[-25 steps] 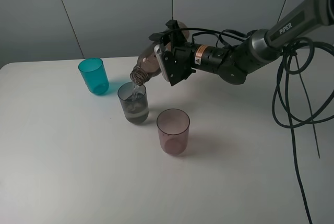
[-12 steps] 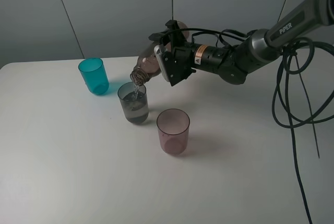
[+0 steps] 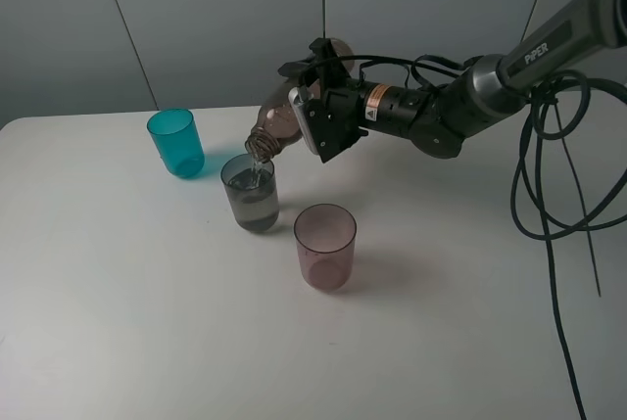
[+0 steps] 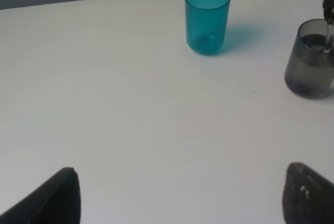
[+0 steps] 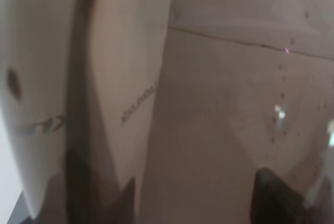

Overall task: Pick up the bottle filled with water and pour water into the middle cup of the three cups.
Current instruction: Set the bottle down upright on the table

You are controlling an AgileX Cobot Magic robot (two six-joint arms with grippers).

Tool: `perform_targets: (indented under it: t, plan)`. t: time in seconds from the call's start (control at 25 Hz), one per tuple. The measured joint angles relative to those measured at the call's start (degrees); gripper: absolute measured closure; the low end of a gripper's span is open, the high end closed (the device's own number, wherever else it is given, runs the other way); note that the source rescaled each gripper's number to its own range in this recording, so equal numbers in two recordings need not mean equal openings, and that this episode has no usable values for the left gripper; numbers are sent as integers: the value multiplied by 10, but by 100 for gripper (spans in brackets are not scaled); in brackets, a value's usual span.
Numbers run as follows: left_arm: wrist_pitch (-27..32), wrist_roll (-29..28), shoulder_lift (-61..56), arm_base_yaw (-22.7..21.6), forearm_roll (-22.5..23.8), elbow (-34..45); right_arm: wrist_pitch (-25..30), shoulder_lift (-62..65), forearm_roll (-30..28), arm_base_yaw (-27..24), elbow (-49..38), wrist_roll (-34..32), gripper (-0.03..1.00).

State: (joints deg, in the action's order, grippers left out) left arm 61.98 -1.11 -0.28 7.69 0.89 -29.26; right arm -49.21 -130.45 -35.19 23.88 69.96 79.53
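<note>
White tabletop (image 3: 118, 322) before a grey wall (image 3: 225, 28) carries a diagonal row of translucent tumblers: a teal cup (image 3: 176, 143), the middle cup (image 3: 251, 195) in smoky grey, and a pinkish cup (image 3: 324, 246). The right gripper (image 3: 312, 118) is clamped around the bottle (image 3: 274, 124), which tilts neck-down with its mouth just above the middle cup, partly filled with water (image 3: 255, 212). The left gripper (image 4: 182, 198) hangs above bare table, fingers spread wide, holding nothing.

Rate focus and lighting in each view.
Exterior high: sharp, evenly lit, soft shadow right of the pinkish cup. Left wrist: teal cup crisp, left end effector fingertips dark and blurred. Right wrist: the bottle fills it, a brown blur with glints.
</note>
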Motion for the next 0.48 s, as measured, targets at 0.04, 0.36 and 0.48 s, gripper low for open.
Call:
perform_targets:
  t: [0.04, 0.36, 0.48]
  plan:
    - [0, 0, 0, 0, 0, 0, 0, 0, 0, 0, 0, 1, 96]
    - [0, 0, 0, 0, 0, 0, -1, 0, 0, 0, 0, 11, 96]
    - [0, 0, 0, 0, 0, 0, -1, 0, 0, 0, 0, 15, 96]
